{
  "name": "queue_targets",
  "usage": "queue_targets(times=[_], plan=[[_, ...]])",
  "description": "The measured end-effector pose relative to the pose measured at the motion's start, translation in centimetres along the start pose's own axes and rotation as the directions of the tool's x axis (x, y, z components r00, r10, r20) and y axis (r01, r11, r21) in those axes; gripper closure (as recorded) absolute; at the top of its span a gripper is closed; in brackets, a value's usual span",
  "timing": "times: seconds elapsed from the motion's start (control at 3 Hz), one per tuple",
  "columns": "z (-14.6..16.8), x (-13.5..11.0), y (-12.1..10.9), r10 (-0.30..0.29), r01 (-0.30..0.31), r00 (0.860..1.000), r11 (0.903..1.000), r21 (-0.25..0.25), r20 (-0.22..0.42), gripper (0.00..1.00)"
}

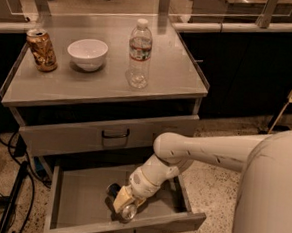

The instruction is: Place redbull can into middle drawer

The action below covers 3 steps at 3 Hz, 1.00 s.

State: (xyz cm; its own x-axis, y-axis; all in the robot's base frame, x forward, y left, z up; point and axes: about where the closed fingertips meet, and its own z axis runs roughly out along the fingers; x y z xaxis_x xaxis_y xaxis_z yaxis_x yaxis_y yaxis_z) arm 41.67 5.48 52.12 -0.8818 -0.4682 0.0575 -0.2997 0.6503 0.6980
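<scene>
Camera view: jaws tight around redbull can point(128, 212) inside middle drawer point(79, 204), near front edge, open room leftward.

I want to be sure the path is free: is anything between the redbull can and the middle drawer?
Nothing visible stands between them. The gripper is down inside the open middle drawer, with the redbull can at its tip, just over the bare grey floor near the drawer's front wall.
</scene>
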Motion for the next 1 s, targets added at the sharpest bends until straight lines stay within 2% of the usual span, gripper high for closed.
queue_targets(times=[0.33, 0.67, 1.0], plan=[[0.1, 0.0, -0.1, 0.001, -0.001, 1.0, 1.0, 0.0, 0.001, 1.0], [0.4, -0.4, -1.1, 0.044, -0.044, 0.999, 0.9987, -0.026, 0.022, 1.0], [0.9, -1.3, -3.0, 0.114, -0.111, 0.992, 0.9924, -0.054, 0.058, 1.0]])
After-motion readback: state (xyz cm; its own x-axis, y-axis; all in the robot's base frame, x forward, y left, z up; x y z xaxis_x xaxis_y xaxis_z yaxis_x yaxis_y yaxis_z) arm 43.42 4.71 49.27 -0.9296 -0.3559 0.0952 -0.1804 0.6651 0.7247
